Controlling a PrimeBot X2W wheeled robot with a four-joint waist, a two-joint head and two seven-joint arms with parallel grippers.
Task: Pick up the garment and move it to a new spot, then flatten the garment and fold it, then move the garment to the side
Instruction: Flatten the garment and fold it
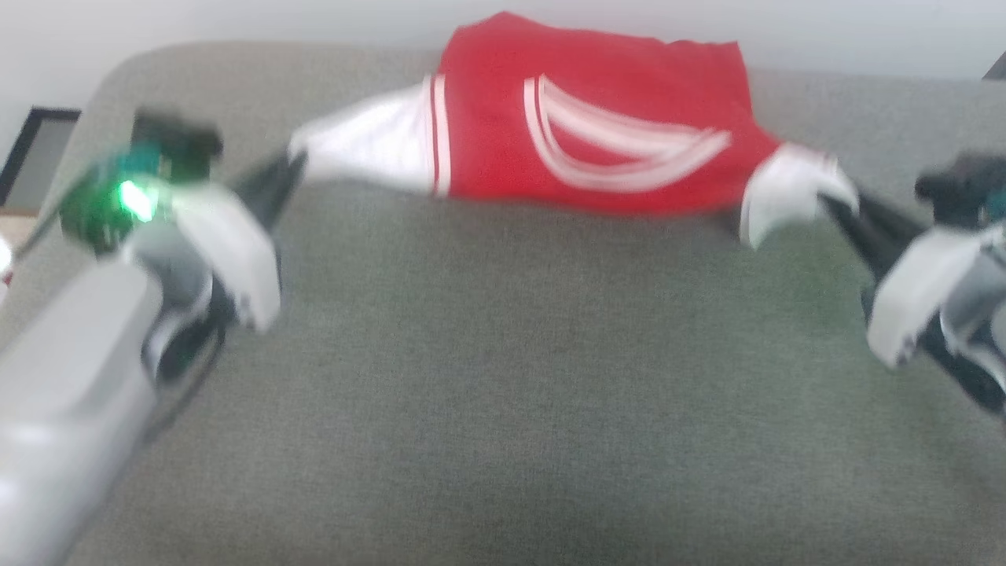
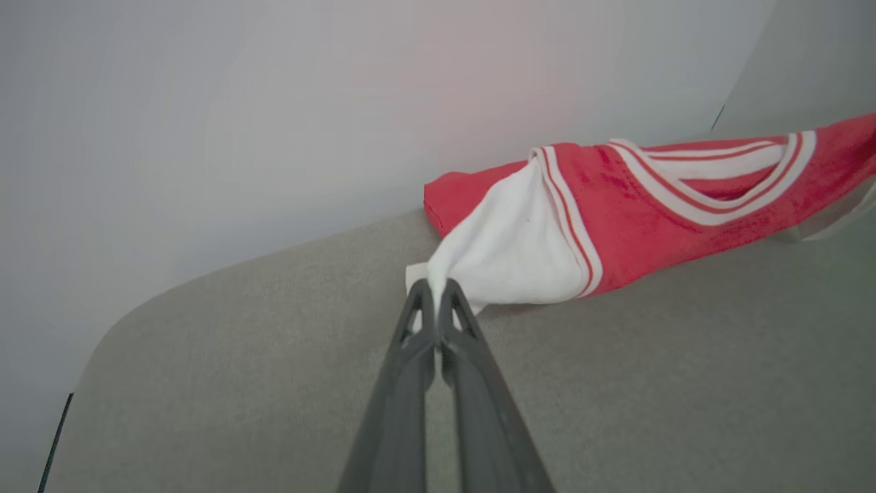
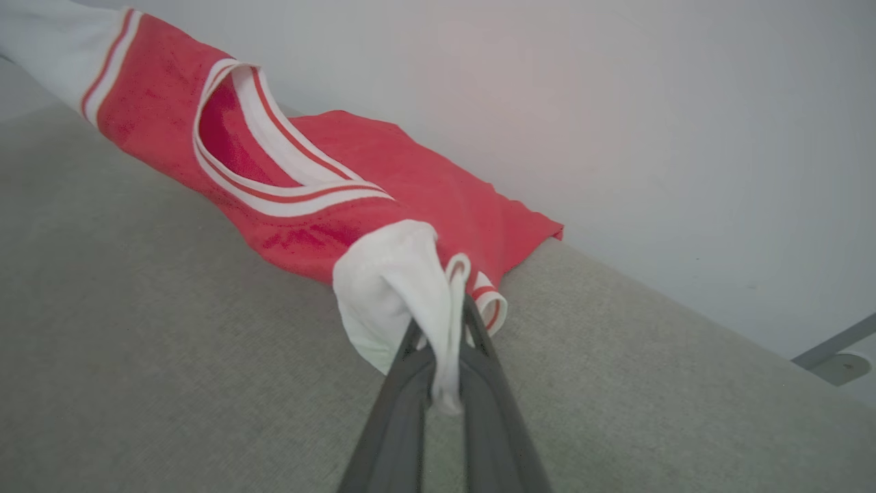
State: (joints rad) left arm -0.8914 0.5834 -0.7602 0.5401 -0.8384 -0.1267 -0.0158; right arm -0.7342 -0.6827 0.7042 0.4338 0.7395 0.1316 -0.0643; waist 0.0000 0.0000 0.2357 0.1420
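**Head view (blurred).**
- Garment (image 1: 597,118): bright red with white striped trim bands and white sleeves. It was held up between the two grippers near the far edge of the tabletop (image 1: 503,354), close to the wall (image 1: 236,20). A white sleeve was drawn out toward each side of the tabletop.
- Left gripper (image 1: 289,163): over the left part of the tabletop, fingertips at the garment's left white sleeve. A green light (image 1: 134,196) glowed on its wrist.
- Right gripper (image 1: 827,201): over the right part of the tabletop, fingertips at the garment's right white sleeve.
- Dark frame (image 1: 39,149): beyond the tabletop's far left corner.

**Left wrist view.**
- Left gripper (image 2: 431,291): jaws fully closed, pinching the tip of the white sleeve between the fingertips.
- Garment (image 2: 650,205): it stretched from the pinch toward the tabletop's far edge, with one red end against the wall (image 2: 274,103). A looped white trim band lay on its upper face.
- Tabletop (image 2: 274,376): grey woven covering with a rounded corner.

**Right wrist view.**
- Right gripper (image 3: 452,327): jaws closed on a bunch of the other white sleeve. A flap hung down over the fingers, and a curl of striped trim sat just beside them.
- Garment (image 3: 410,178): it ran from the pinch along the tabletop's (image 3: 137,342) far edge, with its red body next to the wall (image 3: 616,103).
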